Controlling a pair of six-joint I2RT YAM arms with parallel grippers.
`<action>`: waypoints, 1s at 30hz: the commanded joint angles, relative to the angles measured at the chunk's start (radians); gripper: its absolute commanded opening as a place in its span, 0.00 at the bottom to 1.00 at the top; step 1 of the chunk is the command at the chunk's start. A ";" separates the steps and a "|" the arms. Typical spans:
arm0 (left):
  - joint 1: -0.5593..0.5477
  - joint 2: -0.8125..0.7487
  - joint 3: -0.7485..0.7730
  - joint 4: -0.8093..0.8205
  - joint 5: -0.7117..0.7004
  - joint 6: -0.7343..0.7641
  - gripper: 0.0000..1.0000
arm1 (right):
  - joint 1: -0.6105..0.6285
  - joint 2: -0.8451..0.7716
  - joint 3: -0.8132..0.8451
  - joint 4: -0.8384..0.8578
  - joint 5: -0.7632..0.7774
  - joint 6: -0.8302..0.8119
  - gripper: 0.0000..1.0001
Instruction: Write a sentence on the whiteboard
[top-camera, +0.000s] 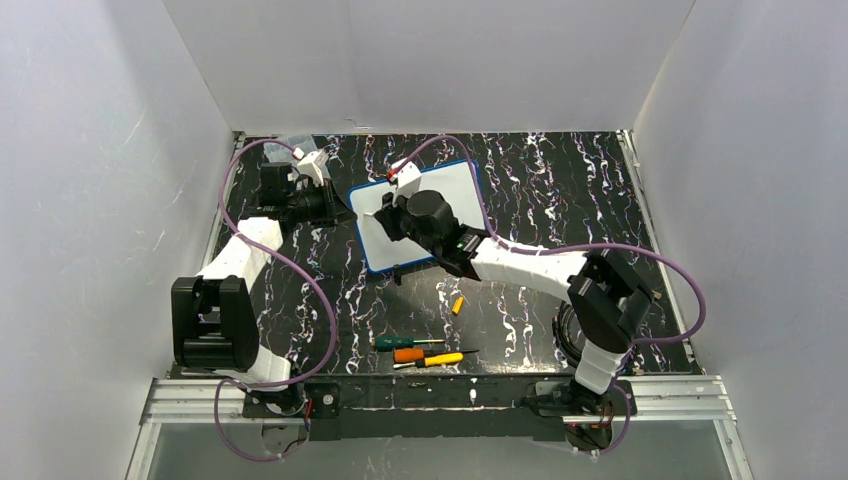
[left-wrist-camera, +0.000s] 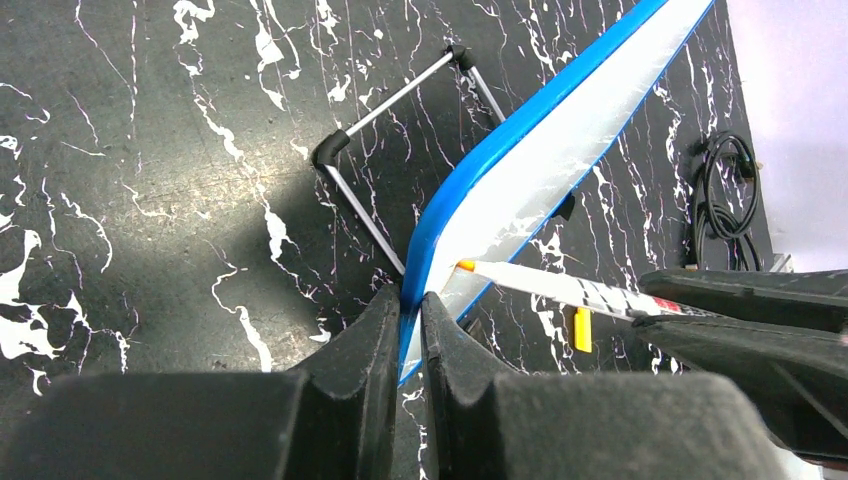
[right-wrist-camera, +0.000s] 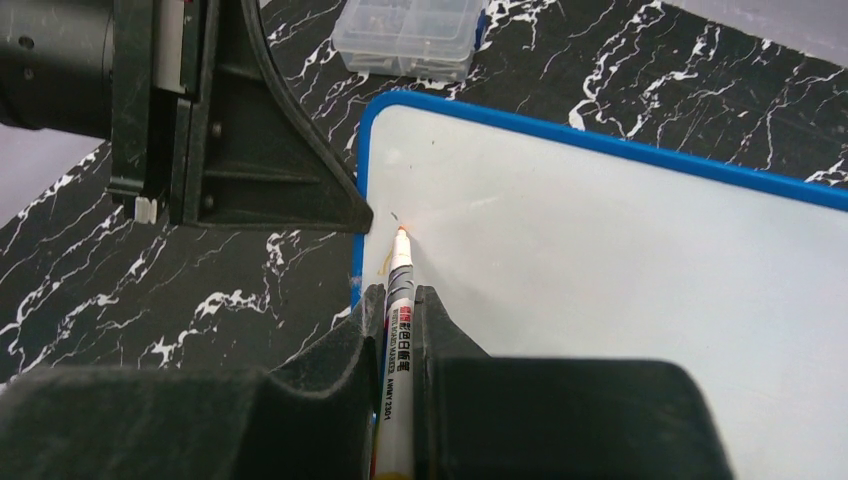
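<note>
Whiteboard: propped on its stand at upper centre of the top view, long axis running lower left to upper right across the counter.

Left arm's fingers: clamped on the board's blue frame at its left edge, steadying it.

Right arm's fingers: closed on the orange marker. Its long axis runs up the wrist frame, with the tip touching the board just inside the upper-left corner.

Writing appears barely begun, with one faint orange stroke beside the tip. The bare surface lies to the right of the tip, so the next strokes should travel rightward along the board's long axis.
</note>
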 joint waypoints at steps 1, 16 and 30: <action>-0.016 -0.043 0.014 -0.039 0.015 0.009 0.00 | -0.005 0.026 0.066 0.059 0.075 -0.042 0.01; -0.018 -0.053 0.014 -0.039 0.007 0.012 0.00 | -0.003 0.006 -0.008 0.048 0.085 -0.039 0.01; -0.020 -0.060 0.014 -0.040 0.002 0.011 0.00 | 0.008 -0.032 -0.094 0.043 0.098 -0.017 0.01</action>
